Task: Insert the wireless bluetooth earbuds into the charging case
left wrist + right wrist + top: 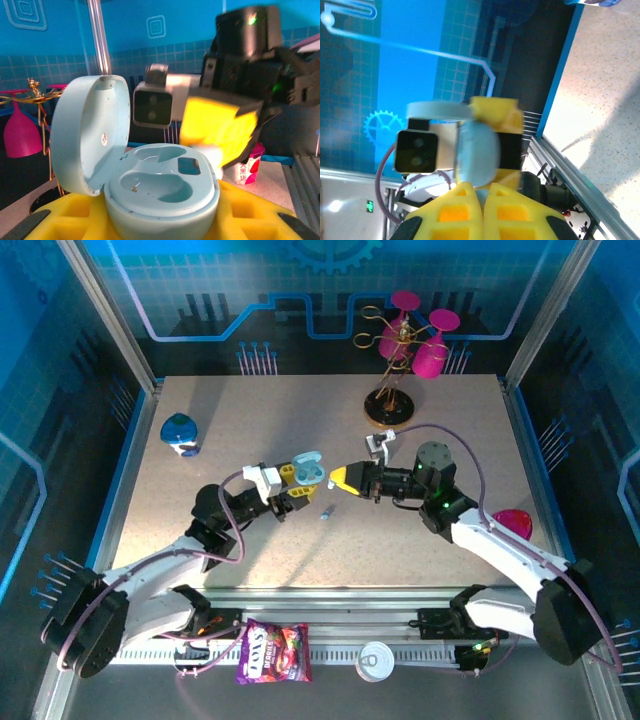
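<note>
The left gripper (297,480) is clamped narrowly on the light blue charging case (309,469), its lid (87,130) open and both wells (155,182) empty. Just right of the case, the right gripper (338,479) has its fingers pressed together. One earbud (327,511) lies on the table (250,420) near the case, on the arm-base side.

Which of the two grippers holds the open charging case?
The left gripper: the light blue case sits between its jaws; the right gripper faces it, shut.
</note>
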You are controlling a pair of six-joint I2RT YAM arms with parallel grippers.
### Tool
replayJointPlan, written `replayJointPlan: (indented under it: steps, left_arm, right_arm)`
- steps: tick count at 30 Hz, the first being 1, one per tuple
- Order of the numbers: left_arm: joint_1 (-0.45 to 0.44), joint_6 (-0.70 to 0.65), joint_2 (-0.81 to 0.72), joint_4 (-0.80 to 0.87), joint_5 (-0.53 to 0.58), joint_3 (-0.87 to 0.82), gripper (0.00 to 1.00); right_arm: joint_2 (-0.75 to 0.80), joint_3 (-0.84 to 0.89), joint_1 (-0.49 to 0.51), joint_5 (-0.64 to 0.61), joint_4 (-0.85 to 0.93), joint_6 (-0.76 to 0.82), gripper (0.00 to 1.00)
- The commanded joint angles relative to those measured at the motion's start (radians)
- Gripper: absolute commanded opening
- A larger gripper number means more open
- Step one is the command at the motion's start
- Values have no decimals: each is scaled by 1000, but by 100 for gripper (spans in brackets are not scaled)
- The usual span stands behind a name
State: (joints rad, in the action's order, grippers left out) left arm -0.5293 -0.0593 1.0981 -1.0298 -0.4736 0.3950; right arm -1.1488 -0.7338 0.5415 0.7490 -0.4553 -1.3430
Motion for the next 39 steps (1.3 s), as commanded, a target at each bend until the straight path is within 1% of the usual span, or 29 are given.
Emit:
replayJointPlan:
  steps: [1,7,10,17,27,39]
  left_arm:
    - [-12,-25,26,-86,32,-17,27]
    - [-20,-32,52,-101,42,-17,27]
    - [-25,-37,51,-99,47,-18,27]
    - [-30,-38,46,-101,56,-25,27]
    - [-35,-36,40,-99,62,-24,27]
    - [-43,-43,33,-78,59,-8,27]
  right_arm:
    - [6,-75,53,-49,140,112,0]
    - [-46,-184,129,-88,155,176,0]
    - [-75,-225,144,-108,177,205,0]
    - [-110,-297,157,-168,321,298,0]
    - [-132,-335,181,-213,414,370,0]
    - [-119,-369,217,-322,544,525,4]
